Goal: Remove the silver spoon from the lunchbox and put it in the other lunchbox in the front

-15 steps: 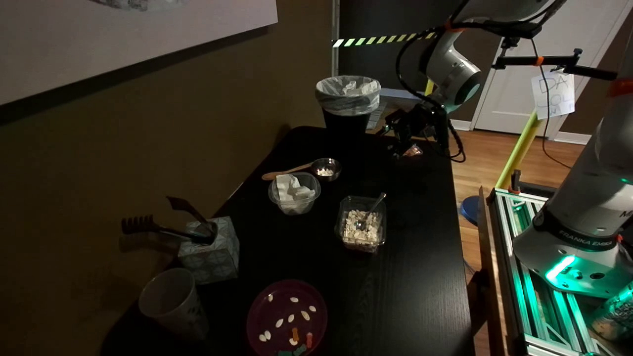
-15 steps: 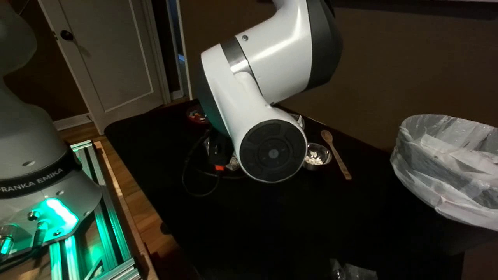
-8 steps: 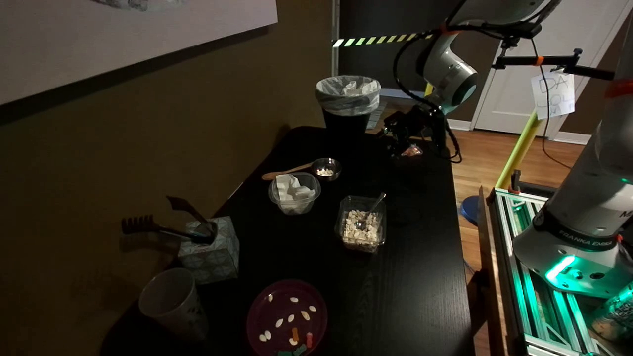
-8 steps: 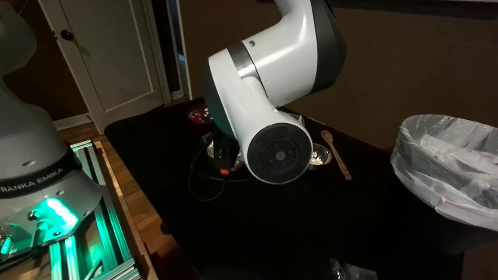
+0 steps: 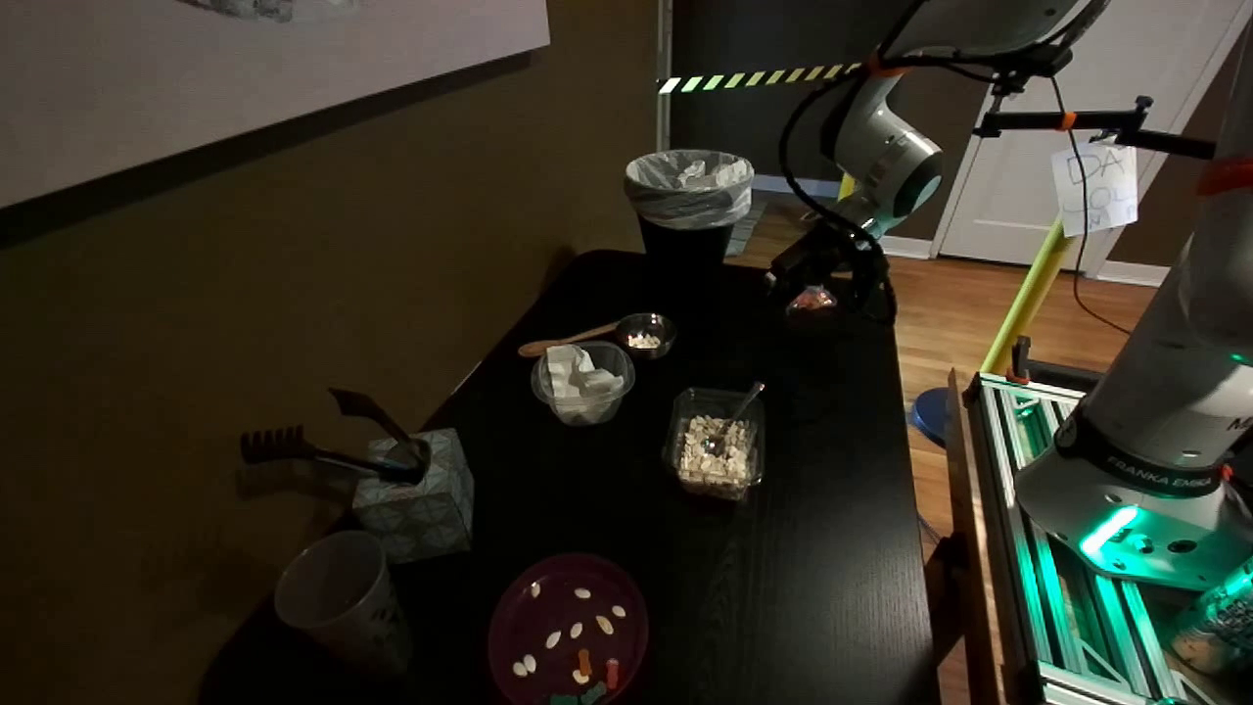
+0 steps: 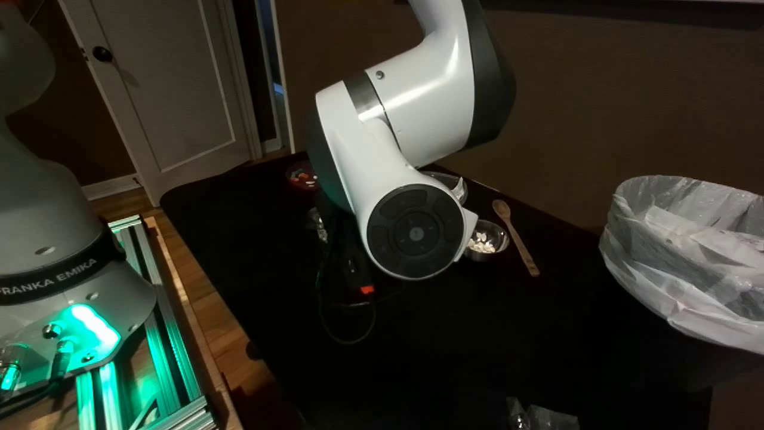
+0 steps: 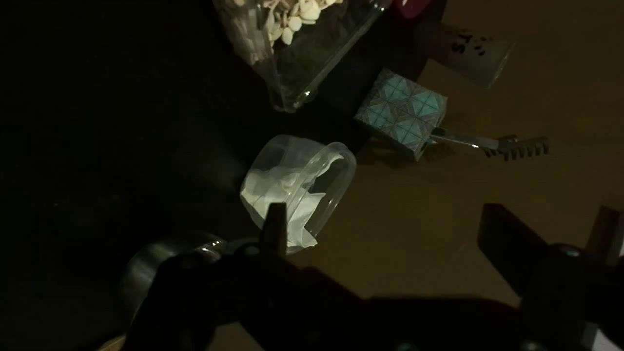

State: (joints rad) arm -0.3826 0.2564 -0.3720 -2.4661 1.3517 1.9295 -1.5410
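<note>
The lunchbox [image 5: 697, 401] is a square clear box with pale bits, on the black table. The silver spoon [image 5: 749, 399] leans in it, bowl end in the bits, handle over the back rim. In the wrist view the lunchbox [image 7: 292, 80] is cut off at the top and the spoon does not show. The other lunchbox [image 5: 587, 412] is a rounder clear tub with white paper; it also shows in the wrist view [image 7: 287, 151]. My gripper [image 7: 382, 209] is open and empty. In an exterior view my gripper [image 5: 771, 283] is above the table's far end, apart from both boxes.
A small metal bowl [image 6: 484, 257] and a wooden spoon [image 5: 563, 341] lie near the other lunchbox. A lined bin [image 5: 685, 208] stands at the far end. A tissue box [image 5: 421, 509] with black utensils, a cup [image 5: 338, 607] and a purple plate [image 5: 514, 612] stand along the wall side.
My gripper has turned about its own axis and shifted slightly, staying above the table's far end. The boxes and the spoon have not moved.
</note>
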